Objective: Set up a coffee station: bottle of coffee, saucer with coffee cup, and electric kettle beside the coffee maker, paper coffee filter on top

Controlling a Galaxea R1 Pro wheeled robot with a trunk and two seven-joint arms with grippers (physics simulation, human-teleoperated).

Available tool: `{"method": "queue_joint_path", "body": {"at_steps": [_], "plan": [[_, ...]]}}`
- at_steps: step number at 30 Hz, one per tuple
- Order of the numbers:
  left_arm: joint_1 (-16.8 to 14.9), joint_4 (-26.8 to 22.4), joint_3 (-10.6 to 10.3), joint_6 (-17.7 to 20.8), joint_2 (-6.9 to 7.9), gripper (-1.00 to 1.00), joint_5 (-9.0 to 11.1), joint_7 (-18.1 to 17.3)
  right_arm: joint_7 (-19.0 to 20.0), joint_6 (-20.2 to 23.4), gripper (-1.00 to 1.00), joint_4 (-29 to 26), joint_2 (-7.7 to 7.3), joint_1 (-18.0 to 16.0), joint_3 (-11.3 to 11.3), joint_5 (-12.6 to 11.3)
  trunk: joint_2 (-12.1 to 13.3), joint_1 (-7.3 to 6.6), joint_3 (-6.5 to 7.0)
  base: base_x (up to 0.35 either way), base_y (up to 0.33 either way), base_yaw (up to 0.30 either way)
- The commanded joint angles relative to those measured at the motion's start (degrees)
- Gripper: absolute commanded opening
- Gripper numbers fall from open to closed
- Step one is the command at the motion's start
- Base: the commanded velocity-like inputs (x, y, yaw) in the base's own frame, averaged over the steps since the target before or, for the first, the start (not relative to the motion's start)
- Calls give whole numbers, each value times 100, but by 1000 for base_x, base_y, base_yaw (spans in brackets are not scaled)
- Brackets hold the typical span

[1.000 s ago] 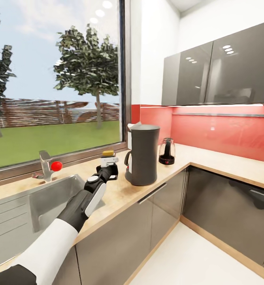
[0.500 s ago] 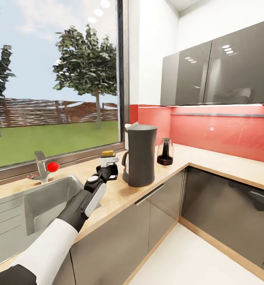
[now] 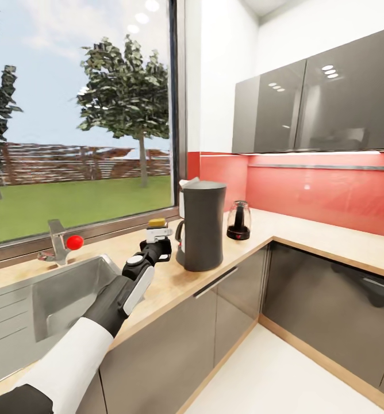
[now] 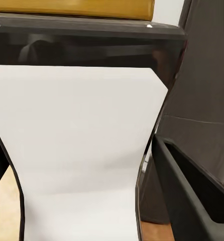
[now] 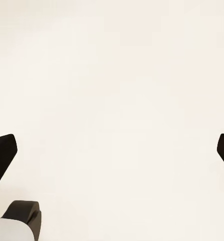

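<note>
Head view shifted; left claw [image 3: 158, 241] still gripping coffee bottle [image 3: 157, 231] beside coffee maker [image 3: 201, 225]

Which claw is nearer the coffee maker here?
Left. The left claw holds the coffee bottle just beside the coffee maker; the right claw faces a blank pale surface, elsewhere.
</note>
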Motion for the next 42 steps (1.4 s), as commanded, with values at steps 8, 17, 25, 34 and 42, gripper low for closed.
{"method": "queue_joint_path", "body": {"at_steps": [8, 17, 25, 34, 42], "plan": [[-5, -9, -15, 19, 2, -100, 47, 47, 18, -18, 100, 5, -2, -4, 8, -8, -4, 0, -7, 0, -97, 0], [-5, -12, -15, 18, 2, -100, 47, 47, 18, -18, 100, 8, -2, -4, 8, -3, -4, 0, -7, 14, -27, 0], [-5, -6, -15, 19, 2, -100, 39, 43, 17, -18, 100, 13, -2, -4, 8, -7, -84, 44, -43, 0, -1, 0], [-5, -3, -15, 19, 2, -100, 39, 48, 18, -18, 100, 14, -2, -4, 8, 0, -285, 154, -133, 0, 0, 0], [-5, 0, -15, 18, 2, -100, 38, 48, 18, -18, 100, 13, -2, -4, 8, -3, -445, 242, -205, 0, 0, 0]]}}
